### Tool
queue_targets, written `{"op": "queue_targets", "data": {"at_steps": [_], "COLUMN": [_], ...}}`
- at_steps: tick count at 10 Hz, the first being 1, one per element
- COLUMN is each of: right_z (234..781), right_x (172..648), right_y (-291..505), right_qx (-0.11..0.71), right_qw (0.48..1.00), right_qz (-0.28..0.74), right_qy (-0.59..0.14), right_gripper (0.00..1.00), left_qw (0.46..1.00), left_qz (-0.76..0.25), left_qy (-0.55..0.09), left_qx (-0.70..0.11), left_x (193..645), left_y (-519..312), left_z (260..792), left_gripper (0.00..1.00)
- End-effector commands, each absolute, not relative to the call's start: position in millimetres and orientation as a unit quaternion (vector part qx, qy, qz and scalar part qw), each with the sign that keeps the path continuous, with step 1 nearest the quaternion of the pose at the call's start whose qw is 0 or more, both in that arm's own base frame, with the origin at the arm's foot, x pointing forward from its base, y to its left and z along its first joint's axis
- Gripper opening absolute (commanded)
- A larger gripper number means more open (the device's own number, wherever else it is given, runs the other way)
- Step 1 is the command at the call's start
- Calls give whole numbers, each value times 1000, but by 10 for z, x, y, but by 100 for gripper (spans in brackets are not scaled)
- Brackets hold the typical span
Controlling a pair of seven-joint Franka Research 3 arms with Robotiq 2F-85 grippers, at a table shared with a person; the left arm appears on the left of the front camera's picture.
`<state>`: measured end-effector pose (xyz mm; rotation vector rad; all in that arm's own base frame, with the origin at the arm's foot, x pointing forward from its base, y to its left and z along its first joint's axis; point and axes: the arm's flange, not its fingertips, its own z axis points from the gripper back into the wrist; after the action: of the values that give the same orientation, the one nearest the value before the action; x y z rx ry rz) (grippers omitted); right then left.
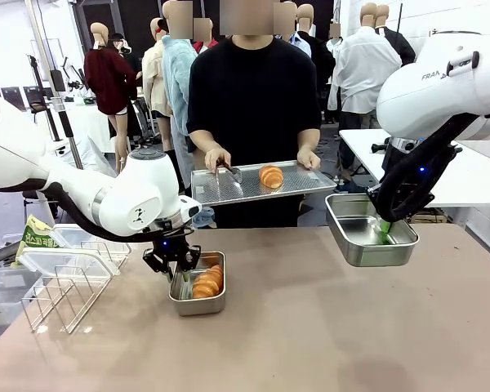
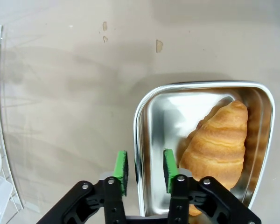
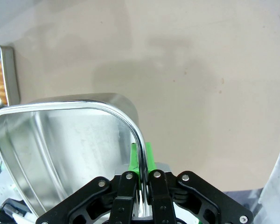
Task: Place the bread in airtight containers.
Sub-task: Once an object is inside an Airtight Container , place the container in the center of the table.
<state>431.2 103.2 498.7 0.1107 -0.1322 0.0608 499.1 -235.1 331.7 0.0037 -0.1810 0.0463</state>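
The left gripper (image 2: 144, 165) has its green pads (image 2: 121, 165) apart. One pad is on each side of the wall of a small steel tub (image 2: 154, 121), and they do not squeeze it. A croissant (image 2: 219, 144) lies in that tub on the table (image 1: 327, 327). The right gripper (image 3: 141, 158) pinches the rim of an empty steel tub (image 3: 60, 140) tight, and it looks lifted off the table. A second croissant (image 1: 270, 175) sits on the metal tray (image 1: 220, 189) that the person holds, near the tongs (image 1: 231, 171). The bread looks light, soft and flaky, so I think a hard squeeze would crush it. Hold it gently around its fat middle.
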Motion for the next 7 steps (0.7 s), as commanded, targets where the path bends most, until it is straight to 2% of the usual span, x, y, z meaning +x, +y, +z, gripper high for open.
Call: {"op": "queue_targets", "data": {"at_steps": [1,7], "right_z": [4999,4999], "right_x": [4299,4299], "right_y": [1042,1042], "right_qx": [55,55], "right_qw": [996,996], "right_qz": [32,32], "right_qy": [-69,-69], "right_gripper": [0,0], "left_qw": [995,995], "left_qz": [38,35], "left_qy": [-97,-94], "left_qx": [7,-5], "left_x": [5007,4964], "left_y": [-2373,-2325], "left_z": [3400,3452], "left_gripper": [100,100]}}
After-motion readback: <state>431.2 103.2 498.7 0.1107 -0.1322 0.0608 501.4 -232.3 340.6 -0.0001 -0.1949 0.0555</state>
